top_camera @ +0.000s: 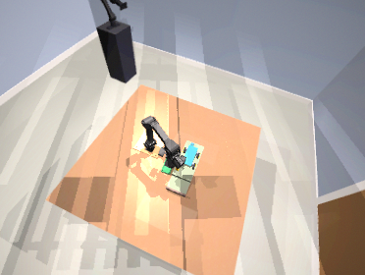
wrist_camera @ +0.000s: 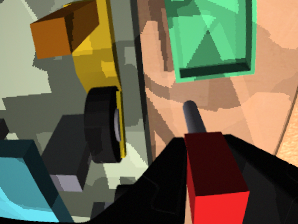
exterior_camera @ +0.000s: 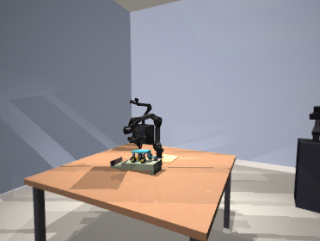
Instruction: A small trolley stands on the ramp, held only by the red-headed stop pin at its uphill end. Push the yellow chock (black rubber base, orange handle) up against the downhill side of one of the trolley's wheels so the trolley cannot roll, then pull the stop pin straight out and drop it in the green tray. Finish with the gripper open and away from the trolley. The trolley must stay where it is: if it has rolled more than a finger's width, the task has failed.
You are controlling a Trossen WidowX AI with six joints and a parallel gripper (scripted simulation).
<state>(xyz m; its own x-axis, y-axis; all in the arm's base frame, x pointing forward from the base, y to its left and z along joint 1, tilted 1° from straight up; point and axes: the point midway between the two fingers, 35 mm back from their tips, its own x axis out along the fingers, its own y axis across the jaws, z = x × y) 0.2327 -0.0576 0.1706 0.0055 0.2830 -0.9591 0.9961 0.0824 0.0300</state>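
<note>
The orange-brown desk [top_camera: 98, 192] carries everything, with the black arm [top_camera: 158, 132] bent down over a small grey-green ramp [top_camera: 178, 186] near its middle. On the ramp stands the trolley [top_camera: 192, 153] with its light-blue deck; from the wrist view one black wheel [wrist_camera: 101, 124] shows with the yellow chock [wrist_camera: 100, 56] set close against it, orange handle [wrist_camera: 63, 32] uppermost. That looks like the wedge doing its job on the downhill side, though whether rubber and tyre truly touch cannot be told from here. Just off the ramp's edge, on the desk surface, lies the green tray [top_camera: 167, 169], a shallow box with a raised rim, seen ahead of the claw in the wrist view [wrist_camera: 248, 23]. The claw [wrist_camera: 212, 163] is clamped on the stop pin [wrist_camera: 214, 179]: the red head fills the space between the dark fingers and the thin dark shaft points forward toward the near rim of the tray. The pin is thus free of the trolley and carried in the air; its tip appears short of the tray opening, not yet over it. Held by the head, the shaft hangs clear, so the pin should fall cleanly once the claw is above the tray. My judgement is that the chocking and pulling steps are done and the drop remains, then a retreat with the claw spread. No brand, label or writing is readable on any part.
</note>
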